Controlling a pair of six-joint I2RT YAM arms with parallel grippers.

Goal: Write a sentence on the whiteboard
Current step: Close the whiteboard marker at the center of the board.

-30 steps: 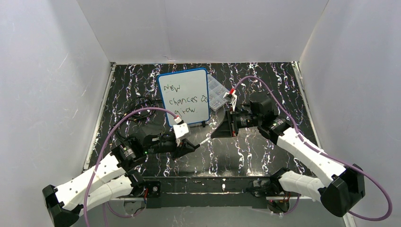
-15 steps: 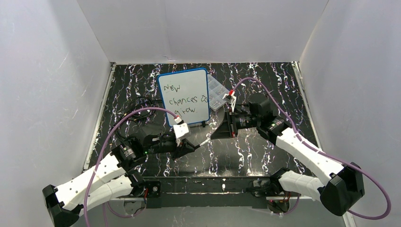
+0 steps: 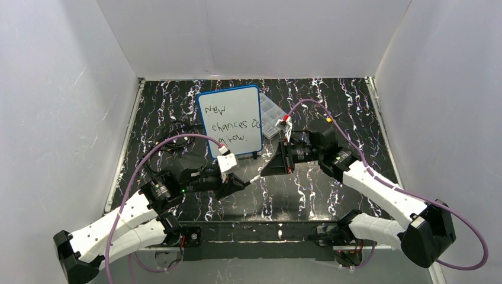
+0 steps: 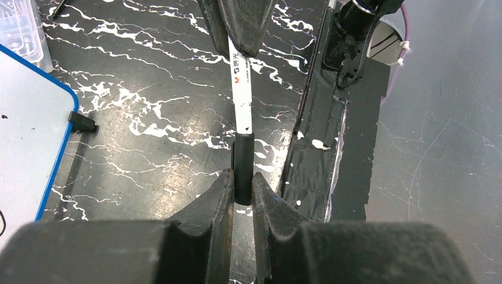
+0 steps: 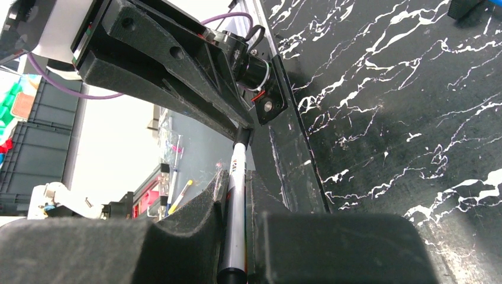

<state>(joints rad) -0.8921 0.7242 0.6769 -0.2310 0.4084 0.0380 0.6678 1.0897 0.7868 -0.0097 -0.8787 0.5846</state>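
Left claw (image 3: pixel 241 184) and right claw (image 3: pixel 264 170) hold one marker (image 3: pixel 254 177) between them, just below the centre of the top view.
In the left wrist view the left claw is pinched narrow on the marker's black cap (image 4: pixel 243 165). In the right wrist view the right claw is clamped tight on the white barrel (image 5: pixel 235 204). The marker bridges the gap between the two claws above the black marbled counter (image 3: pixel 331 100). The whiteboard (image 3: pixel 237 106) sits at upper centre of the top view, apart from both claws. It carries the sentence (image 3: pixel 228 125) in three black lines, with a clear compartment box (image 3: pixel 272 118) just beside its right edge.
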